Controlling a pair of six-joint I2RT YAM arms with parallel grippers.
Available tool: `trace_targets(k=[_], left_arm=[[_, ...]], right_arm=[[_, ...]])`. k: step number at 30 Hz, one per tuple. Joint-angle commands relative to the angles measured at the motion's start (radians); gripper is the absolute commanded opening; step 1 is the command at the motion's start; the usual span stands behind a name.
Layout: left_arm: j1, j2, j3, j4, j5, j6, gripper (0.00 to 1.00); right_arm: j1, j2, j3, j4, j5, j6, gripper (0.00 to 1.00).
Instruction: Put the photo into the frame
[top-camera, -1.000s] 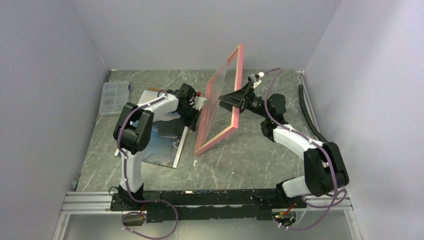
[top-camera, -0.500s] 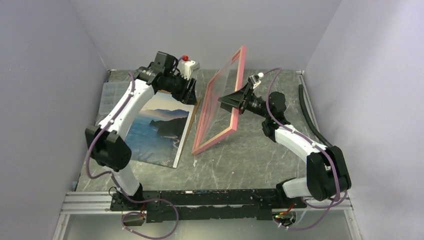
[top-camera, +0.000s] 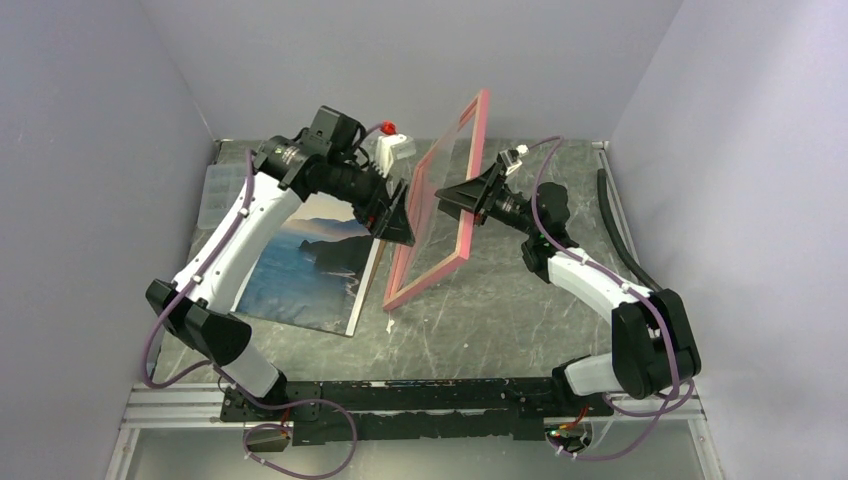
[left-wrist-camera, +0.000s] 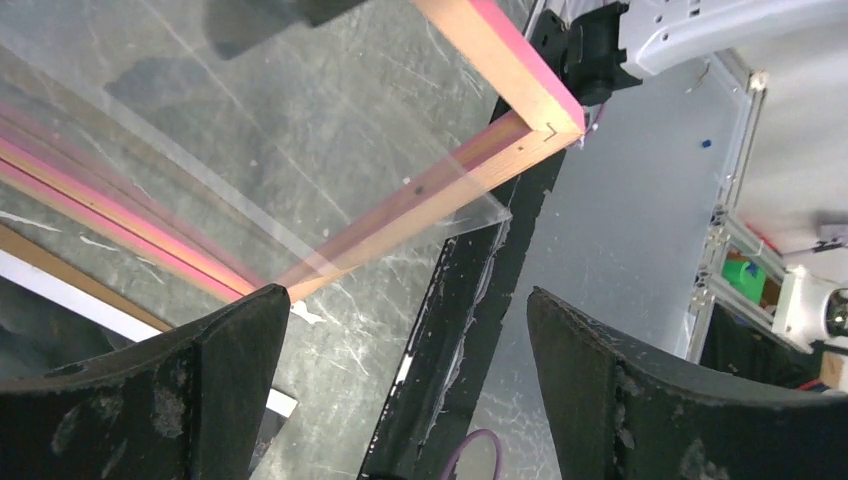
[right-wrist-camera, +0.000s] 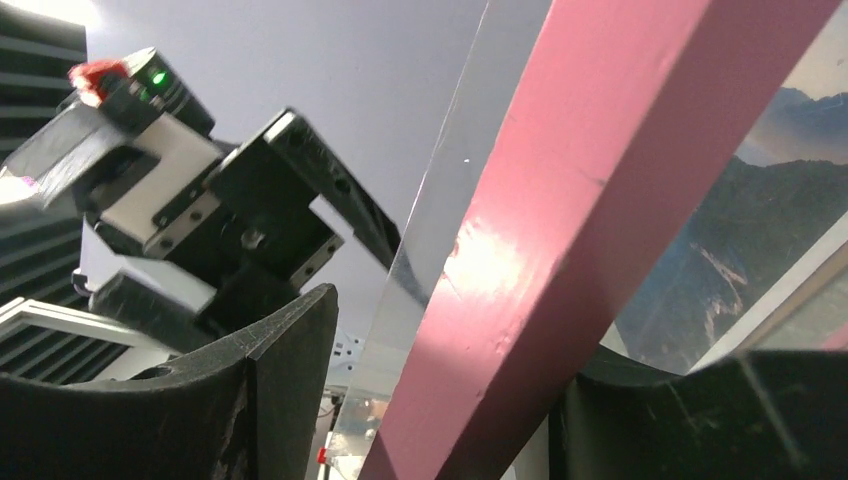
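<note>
Left hand (left-wrist-camera: 405, 310) back at frame (top-camera: 430, 275), jaws now apart; right hand (top-camera: 447, 203) astride rail, grip unclear.

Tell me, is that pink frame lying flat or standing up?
Standing on edge, tilted: the frame rests its lower rail on the table, the right gripper straddling its side rail.

The frame (top-camera: 428, 280) stands tilted on the table (top-camera: 500, 320), between the left gripper (top-camera: 402, 228), at its left, and the right gripper (top-camera: 455, 205), astride its right rail. The photo (top-camera: 300, 270) lies flat left of the frame, with a box (top-camera: 225, 190) behind it.
</note>
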Motion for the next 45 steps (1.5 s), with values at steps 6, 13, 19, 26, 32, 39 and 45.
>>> trace_targets(k=[6, 13, 19, 26, 32, 39, 45], left_arm=[[-0.203, -0.009, 0.079, 0.019, -0.294, -0.050, 0.94], [-0.262, -0.002, 0.088, 0.042, -0.512, -0.036, 0.93], [-0.268, -0.008, 0.026, 0.091, -0.592, -0.035, 0.81], [-0.268, 0.002, 0.049, 0.100, -0.651, -0.051, 0.53], [-0.268, -0.015, 0.016, 0.104, -0.699, -0.038, 0.36], [-0.269, -0.031, 0.013, 0.108, -0.785, -0.028, 0.03], [-0.268, -0.025, 0.074, 0.101, -0.785, -0.010, 0.03]], right_arm=[[0.022, -0.015, 0.070, -0.008, 0.052, -0.027, 0.60], [0.027, -0.035, 0.061, -0.034, 0.055, -0.045, 0.59], [0.026, -0.033, 0.051, -0.023, 0.051, -0.037, 0.58], [0.024, -0.048, 0.047, -0.052, 0.031, -0.056, 0.57], [0.005, -0.079, 0.036, -0.107, 0.001, -0.083, 0.57], [-0.060, -0.188, -0.007, -0.339, -0.055, -0.207, 0.57], [-0.140, -0.285, -0.013, -0.795, -0.011, -0.489, 0.48]])
